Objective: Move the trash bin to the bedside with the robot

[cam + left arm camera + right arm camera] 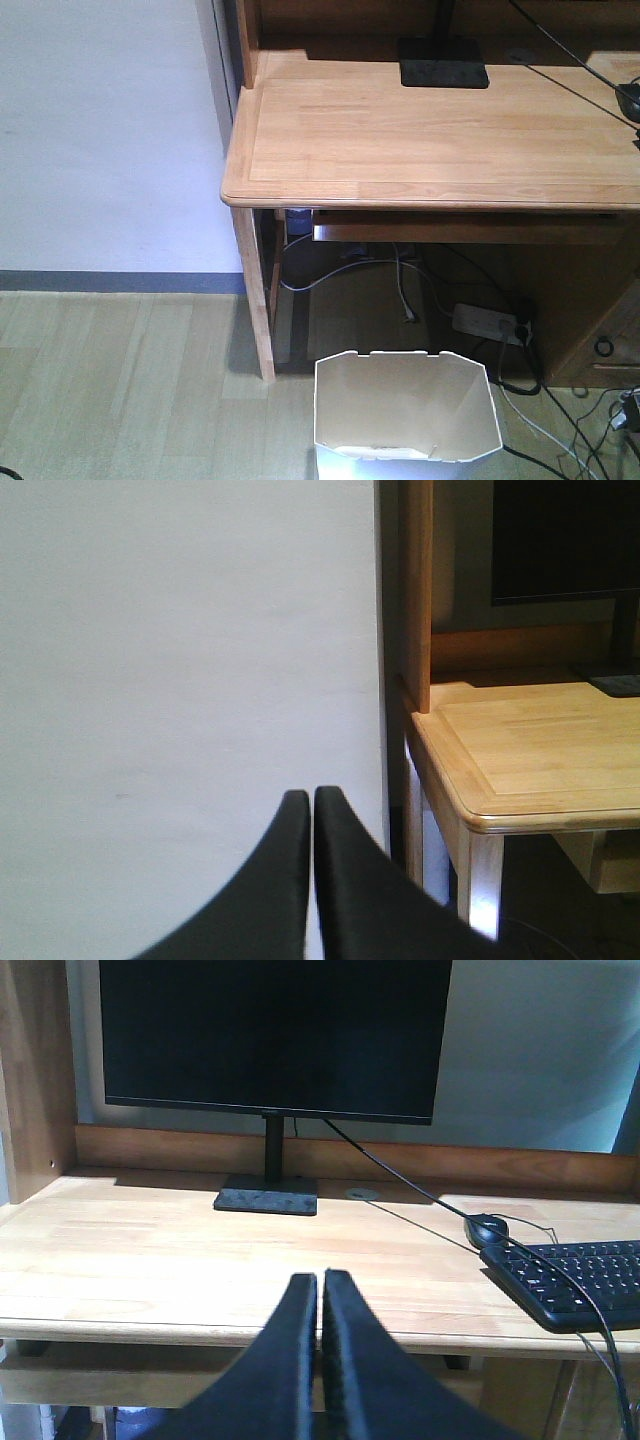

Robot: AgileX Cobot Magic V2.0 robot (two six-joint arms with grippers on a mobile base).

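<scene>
Trash bin (405, 410) stands on the floor (120, 380), near, just in front of the desk tabletop (400, 140); its cream inner walls and the top of its outer front wall show. Left end effector (312, 798) is clenched, fingers together, facing the wall (180, 630). Right end effector (321, 1280) is clenched near the tabletop edge; its view shows the monitor screen (270, 1035) and keyboard (580, 1280).

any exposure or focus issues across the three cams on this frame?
Front view: deep shadow under the desk; the trash bin is blown out bluish at its lower edge. Left wrist view: left gripper soft, close to the lens; desk leg glares white. Right wrist view: right gripper soft, monitor sharp.
</scene>
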